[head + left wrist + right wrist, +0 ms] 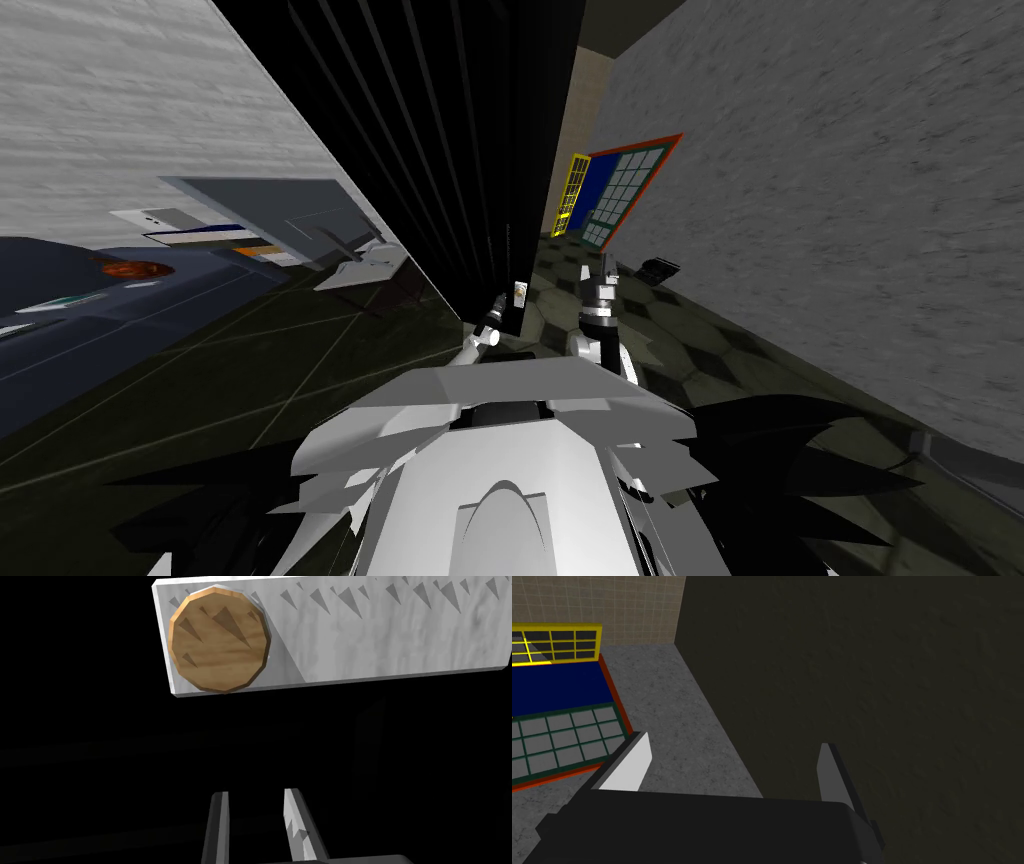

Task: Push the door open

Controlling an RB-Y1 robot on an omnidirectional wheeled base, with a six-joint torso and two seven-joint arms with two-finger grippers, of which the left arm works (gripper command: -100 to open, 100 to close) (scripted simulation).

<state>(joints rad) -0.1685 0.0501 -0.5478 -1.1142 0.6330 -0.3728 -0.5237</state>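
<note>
The door (440, 150) is a tall black slab with vertical ribs, standing edge-on just ahead of me. Near its free edge it carries a white plate (519, 293) with a round brown knob. My left gripper (496, 305) is right at that edge, beside the plate. In the left wrist view the knob (219, 640) and the plate (375, 631) lie a little beyond my left gripper (255, 793), whose fingers stand close together with nothing between them, facing the black door face (100, 751). My right gripper (608, 262) is raised to the right of the door edge, open and empty (732, 746).
A grey wall (850, 200) runs close along my right. Past the door edge, a colourful framed window (620, 195) shows, and a small dark object (660, 270) lies on the dark tiled floor (700, 340). Light furniture (365, 265) and a dark blue surface (100, 310) stand at the left.
</note>
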